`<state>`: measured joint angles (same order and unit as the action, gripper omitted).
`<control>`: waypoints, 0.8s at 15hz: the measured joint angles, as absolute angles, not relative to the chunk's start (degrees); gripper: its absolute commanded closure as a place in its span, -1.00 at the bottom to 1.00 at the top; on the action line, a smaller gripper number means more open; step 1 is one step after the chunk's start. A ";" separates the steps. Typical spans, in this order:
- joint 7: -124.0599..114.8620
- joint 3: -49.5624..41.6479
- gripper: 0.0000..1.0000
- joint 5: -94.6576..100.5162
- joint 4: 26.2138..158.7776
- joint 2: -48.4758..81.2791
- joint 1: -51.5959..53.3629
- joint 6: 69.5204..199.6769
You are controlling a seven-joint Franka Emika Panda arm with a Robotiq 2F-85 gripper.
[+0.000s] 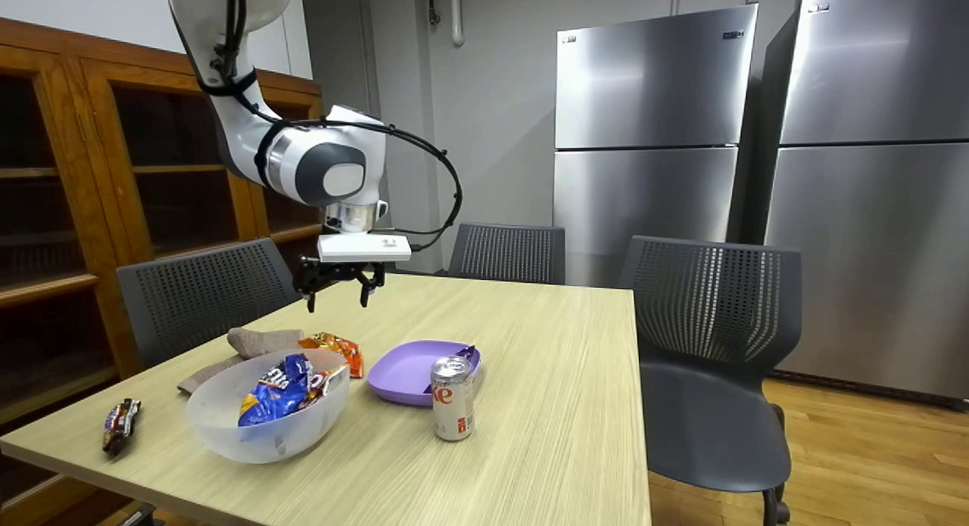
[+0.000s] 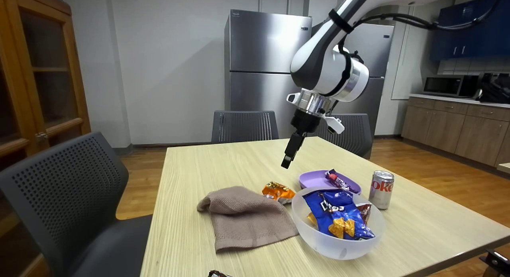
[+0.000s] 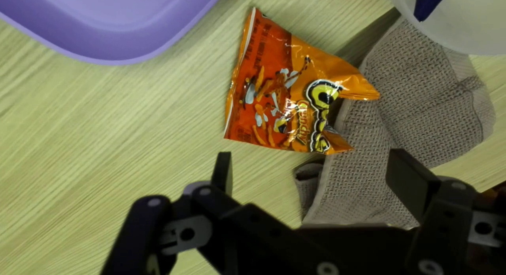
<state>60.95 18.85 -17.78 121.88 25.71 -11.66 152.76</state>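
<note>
**"Coke" here, "Crunchy" there**

With the bowl [image 2: 338, 250] as dial in an exterior view, I read "Coke" on the can [image 2: 381, 195] at two o'clock; the orange bag [image 3: 290, 95] at ten says "Crunchy" in the wrist view.

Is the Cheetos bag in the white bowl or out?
Out: the wrist view shows the Crunchy Cheetos bag on the table, apart from the frosted white bowl.

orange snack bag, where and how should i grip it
I'd pinch the middle of the orange snack bag, between its straight sealed edge and folded corners, from above: it lies printed face up, with the purple plate and frosted bowl nearby. The gripper hangs open, higher up, but in the wrist view those corners overlap the brown towel, so fabric could get caught.
</note>
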 measured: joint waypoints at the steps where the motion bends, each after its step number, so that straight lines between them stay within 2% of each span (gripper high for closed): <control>1: 61.10 18.81 -1.00 -17.66 122.10 25.96 -11.27 152.93; 12: 58.17 16.41 -1.00 -11.38 122.84 31.21 -6.37 163.59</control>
